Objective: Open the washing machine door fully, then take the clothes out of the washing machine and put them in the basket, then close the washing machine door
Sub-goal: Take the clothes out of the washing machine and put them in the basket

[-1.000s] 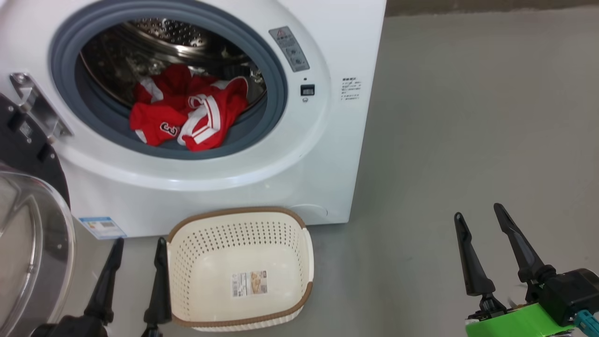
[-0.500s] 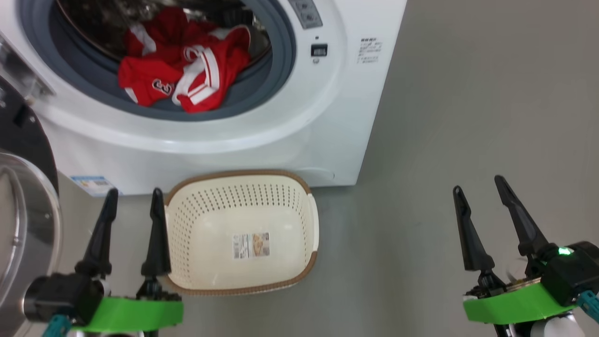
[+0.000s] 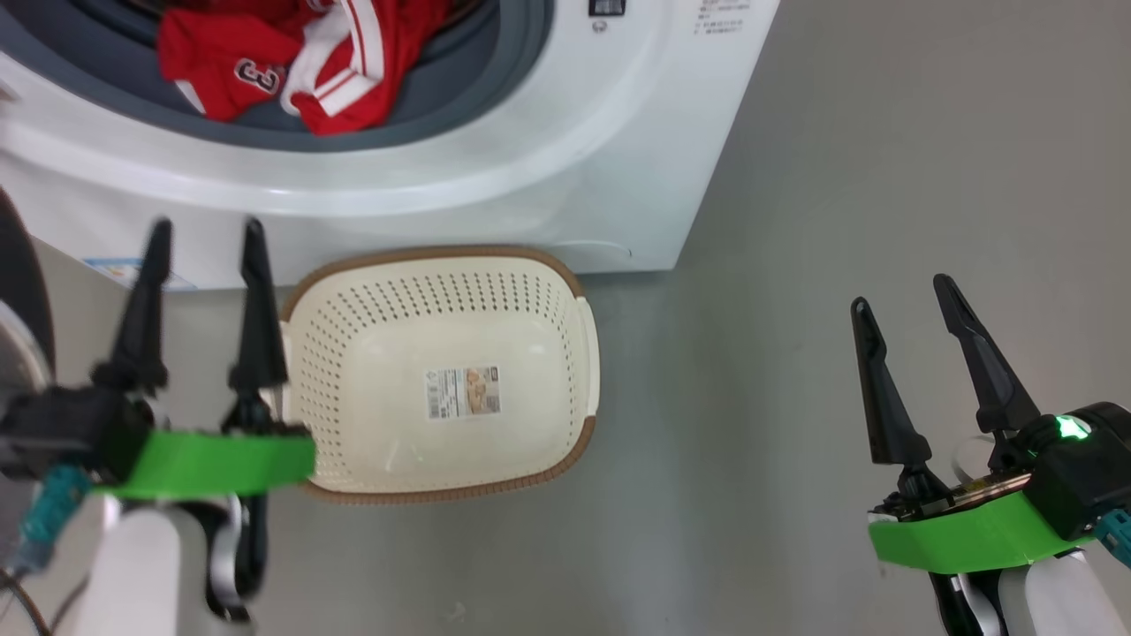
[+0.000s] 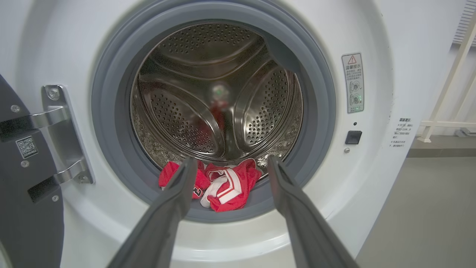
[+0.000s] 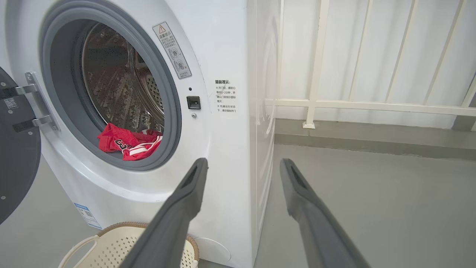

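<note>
The washing machine (image 3: pixel 530 177) stands with its door (image 4: pixel 29 223) swung wide to my left, so the drum (image 4: pixel 208 74) is reachable. The basket (image 3: pixel 433 254) sits empty on the floor (image 3: pixel 795 486) just below the opening, ready to catch laundry. The clothes (image 3: pixel 265 62), red jerseys, lie at the drum's front lip. My left gripper (image 3: pixel 208 225) and right gripper (image 3: pixel 899 293) hang spread wide, holding nothing.
</note>
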You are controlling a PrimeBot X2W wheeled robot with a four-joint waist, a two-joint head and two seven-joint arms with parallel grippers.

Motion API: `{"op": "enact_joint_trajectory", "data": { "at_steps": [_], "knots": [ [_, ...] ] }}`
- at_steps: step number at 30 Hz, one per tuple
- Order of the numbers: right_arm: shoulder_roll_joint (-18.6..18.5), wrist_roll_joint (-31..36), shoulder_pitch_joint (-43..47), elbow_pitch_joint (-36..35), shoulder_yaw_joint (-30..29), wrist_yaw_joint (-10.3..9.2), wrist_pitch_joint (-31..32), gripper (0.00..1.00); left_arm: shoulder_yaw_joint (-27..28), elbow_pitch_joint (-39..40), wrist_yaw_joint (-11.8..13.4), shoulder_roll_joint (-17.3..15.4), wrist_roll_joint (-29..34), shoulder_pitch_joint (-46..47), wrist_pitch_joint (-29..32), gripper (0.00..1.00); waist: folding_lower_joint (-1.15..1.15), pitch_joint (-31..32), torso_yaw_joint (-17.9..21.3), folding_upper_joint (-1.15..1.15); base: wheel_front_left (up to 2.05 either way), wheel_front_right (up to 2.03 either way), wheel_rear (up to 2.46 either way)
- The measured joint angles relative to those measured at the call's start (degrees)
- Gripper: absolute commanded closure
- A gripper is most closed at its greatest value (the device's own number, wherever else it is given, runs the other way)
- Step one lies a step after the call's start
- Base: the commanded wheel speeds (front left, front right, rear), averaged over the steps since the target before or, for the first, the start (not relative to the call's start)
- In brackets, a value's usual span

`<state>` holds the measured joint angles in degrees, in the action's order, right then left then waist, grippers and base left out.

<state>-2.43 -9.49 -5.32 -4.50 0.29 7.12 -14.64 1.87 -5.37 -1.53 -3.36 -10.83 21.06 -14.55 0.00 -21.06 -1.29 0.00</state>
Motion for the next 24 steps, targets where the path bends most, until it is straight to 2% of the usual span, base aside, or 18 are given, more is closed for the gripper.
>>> {"op": "enact_joint_trajectory", "data": {
  "at_steps": [15, 24],
  "knots": [
    [-0.09, -0.19, -3.36, -0.42, -0.09, 0.0, 0.0, 0.0, 1.83, -9.25, -1.08, -2.27, 2.15, 14.99, -0.18, 0.0, 0.0, -7.38, 2.07, 0.0, 0.0, 0.0, 0.0],
    [-0.24, -0.56, -4.91, -0.44, 0.19, 0.0, 0.0, 0.0, 0.45, -19.94, 0.76, -5.38, 6.7, 27.87, 0.91, 0.0, 0.0, -11.34, 3.08, 0.0, 0.0, 0.0, 0.0]
  ]
}}
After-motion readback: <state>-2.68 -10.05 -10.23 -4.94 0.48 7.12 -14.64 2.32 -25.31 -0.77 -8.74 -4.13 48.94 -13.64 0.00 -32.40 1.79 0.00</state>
